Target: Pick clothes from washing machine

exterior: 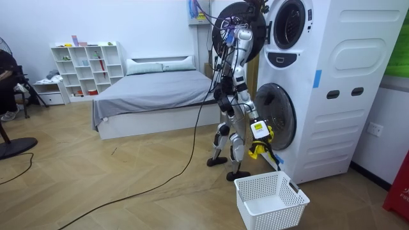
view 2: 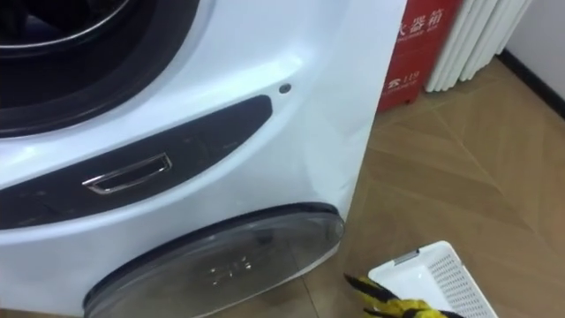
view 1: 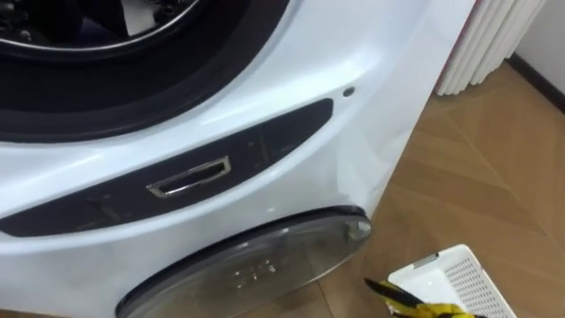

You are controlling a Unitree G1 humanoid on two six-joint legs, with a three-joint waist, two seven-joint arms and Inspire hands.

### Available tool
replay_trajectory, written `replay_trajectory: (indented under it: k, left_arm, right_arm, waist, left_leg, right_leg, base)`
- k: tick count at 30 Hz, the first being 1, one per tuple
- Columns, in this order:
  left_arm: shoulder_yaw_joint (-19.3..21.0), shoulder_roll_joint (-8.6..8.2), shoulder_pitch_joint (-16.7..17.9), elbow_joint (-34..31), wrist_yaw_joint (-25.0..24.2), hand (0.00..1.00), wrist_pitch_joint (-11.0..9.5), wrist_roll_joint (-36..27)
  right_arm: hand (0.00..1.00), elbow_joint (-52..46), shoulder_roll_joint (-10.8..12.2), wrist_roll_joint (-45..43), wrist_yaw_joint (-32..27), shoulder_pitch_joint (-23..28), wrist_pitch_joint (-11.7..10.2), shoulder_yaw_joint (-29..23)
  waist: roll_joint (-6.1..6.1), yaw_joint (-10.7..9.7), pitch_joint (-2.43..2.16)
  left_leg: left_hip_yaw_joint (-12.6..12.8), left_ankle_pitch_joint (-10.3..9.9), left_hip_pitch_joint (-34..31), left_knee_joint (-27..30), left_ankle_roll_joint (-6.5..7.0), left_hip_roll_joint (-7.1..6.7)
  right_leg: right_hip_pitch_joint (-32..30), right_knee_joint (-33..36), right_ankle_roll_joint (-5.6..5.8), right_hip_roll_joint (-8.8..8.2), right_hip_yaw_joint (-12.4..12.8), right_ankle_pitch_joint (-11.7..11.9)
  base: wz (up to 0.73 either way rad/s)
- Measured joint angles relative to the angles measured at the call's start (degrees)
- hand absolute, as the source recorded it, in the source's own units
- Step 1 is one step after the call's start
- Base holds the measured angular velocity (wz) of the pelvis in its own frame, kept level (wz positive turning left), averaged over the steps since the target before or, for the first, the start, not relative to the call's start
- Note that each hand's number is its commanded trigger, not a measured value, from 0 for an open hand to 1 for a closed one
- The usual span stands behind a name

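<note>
Yellow cloth (view 1: 425,311), soft and crumpled, hangs bunched in the right hand (exterior: 258,130). Its dark fingers (view 1: 381,288) are curled round the cloth, close above the edge of a white plastic basket (view 1: 463,278) with perforated walls. The basket stands on the herringbone wood floor (view 1: 494,168). Glossy and white, the washing machine (view 1: 300,177) rises before the robot. It has a round drum opening (view 1: 132,84) with a dark ring, a curved black panel (view 1: 265,141) with a chrome recess (view 1: 188,177), and a domed clear lower door (view 1: 256,265). The left hand (exterior: 244,33) is raised by the open upper door (exterior: 254,18); how its fingers stand I cannot tell. A ribbed white radiator (view 1: 481,44) stands beyond the machine's corner.
</note>
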Motion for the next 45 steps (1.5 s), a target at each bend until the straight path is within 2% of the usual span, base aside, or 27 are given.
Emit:
replay_trajectory:
  k: [5,8,16,22,23,24,25,26,30,33,38,45]
  left_arm:
    - [-0.6,-0.02,0.3,-1.7,0.3,0.0,-1.4,-2.2]
    - [-0.6,0.08,0.4,-2.1,1.3,0.0,-1.9,-2.2]
    - [-1.6,0.1,0.5,-2.7,3.0,0.0,-1.9,-5.2]
    - [-3.3,0.39,0.9,-4.1,4.2,0.0,-1.9,-6.6]
    - [-3.3,0.55,1.6,-4.9,4.2,0.0,-1.9,-6.6]
    - [-3.3,0.59,1.8,-5.2,4.2,0.0,-1.9,-6.6]
    - [-3.3,0.64,2.1,-5.6,4.3,0.0,-1.9,-6.6]
    - [-3.3,0.67,2.3,-5.6,4.4,0.0,-1.9,-6.6]
    - [-3.2,1.08,3.2,-6.2,4.6,0.0,-1.8,-6.7]
    - [-3.1,1.41,3.2,-6.4,5.0,0.0,-1.8,-6.7]
    - [-4.0,2.2,3.2,-8.0,5.0,0.0,-1.8,-7.5]
    - [-5.8,2.74,3.2,-9.0,5.0,0.0,-1.9,-8.8]
  right_arm:
    - [1.0,-2.1,-0.5,0.3,-4.4,-0.2,-2.1,-1.9]
    - [1.0,-4.4,-1.3,0.9,-8.0,0.3,-2.4,-2.8]
    - [1.0,-6.4,-3.6,2.2,-17.0,-0.3,-2.5,-2.7]
    - [1.0,-6.4,-4.1,1.2,-21.8,-0.5,-2.6,-2.8]
    - [0.96,-6.4,-4.2,1.2,-23.3,-0.5,-2.6,-2.8]
    - [0.73,-6.4,-4.3,1.2,-24.0,-0.5,-2.6,-2.8]
    - [0.43,-6.4,-4.5,1.2,-25.4,-0.6,-2.6,-2.8]
    - [0.0,-6.4,-4.6,1.2,-26.9,-0.7,-2.6,-2.8]
    - [0.0,-6.3,-5.7,1.7,-30.2,-1.3,-2.6,-2.8]
    - [0.0,-6.2,-7.7,2.5,-31.7,-1.5,-2.6,-2.8]
    - [0.0,-6.2,-10.4,3.5,-33.8,-1.5,-4.2,-3.0]
    - [0.0,-5.0,-10.7,3.6,-34.4,-1.2,-4.4,-2.8]
  waist:
    - [-0.2,-0.3,-0.02]
    - [-0.5,-0.4,0.02]
    - [-0.95,-1.1,0.06]
    - [-0.99,-1.1,0.03]
    - [-0.99,-1.1,0.03]
    - [-0.99,-1.1,0.03]
    - [-0.99,-1.0,0.03]
    - [-0.99,-1.0,0.03]
    - [-0.98,-0.9,0.03]
    - [-0.92,-0.9,0.05]
    - [-0.91,-0.9,0.04]
    - [-1.09,-0.8,0.16]
  left_leg:
    - [0.0,0.9,-0.9,-0.8,0.9,-1.6]
    - [0.1,1.0,-1.6,-1.0,1.09,-2.22]
    - [0.0,1.1,-2.5,-1.4,1.31,-2.51]
    - [0.1,1.1,-3.2,-1.5,1.33,-2.58]
    - [0.2,1.1,-3.3,-1.5,1.33,-2.56]
    - [0.2,1.1,-3.3,-1.5,1.33,-2.56]
    - [0.3,1.1,-3.4,-1.5,1.33,-2.57]
    - [0.3,1.1,-3.4,-1.5,1.33,-2.57]
    - [0.6,1.1,-3.4,-1.5,1.34,-2.58]
    - [0.6,1.1,-3.4,-1.6,1.38,-2.58]
    - [1.2,1.2,-4.6,-1.5,1.43,-2.71]
    - [1.9,1.2,-4.8,-1.3,1.42,-2.72]
  right_leg:
    - [-2.2,1.6,0.68,-1.28,0.2,-0.4]
    - [-3.2,2.6,1.0,-1.65,0.6,-0.7]
    - [-4.2,2.6,1.18,-1.92,0.4,-0.8]
    - [-5.1,2.5,1.2,-1.97,0.4,-0.8]
    - [-5.2,2.5,1.2,-1.95,0.4,-0.8]
    - [-5.3,2.4,1.21,-1.95,0.4,-0.8]
    - [-5.3,2.4,1.22,-1.97,0.4,-0.8]
    - [-5.3,2.4,1.22,-1.98,0.4,-0.8]
    - [-5.4,2.5,1.25,-1.97,0.6,-0.8]
    - [-5.5,2.5,1.26,-2.0,0.6,-0.8]
    - [-7.0,3.0,1.26,-1.86,1.2,-0.8]
    - [-7.7,3.6,1.24,-1.67,1.7,-0.9]
  base:
    - [0.08]
    - [0.0]
    - [0.0]
    - [0.0]
    - [0.0]
    - [0.0]
    - [0.0]
    - [0.0]
    - [0.0]
    - [0.0]
    - [-0.03]
    - [-0.03]
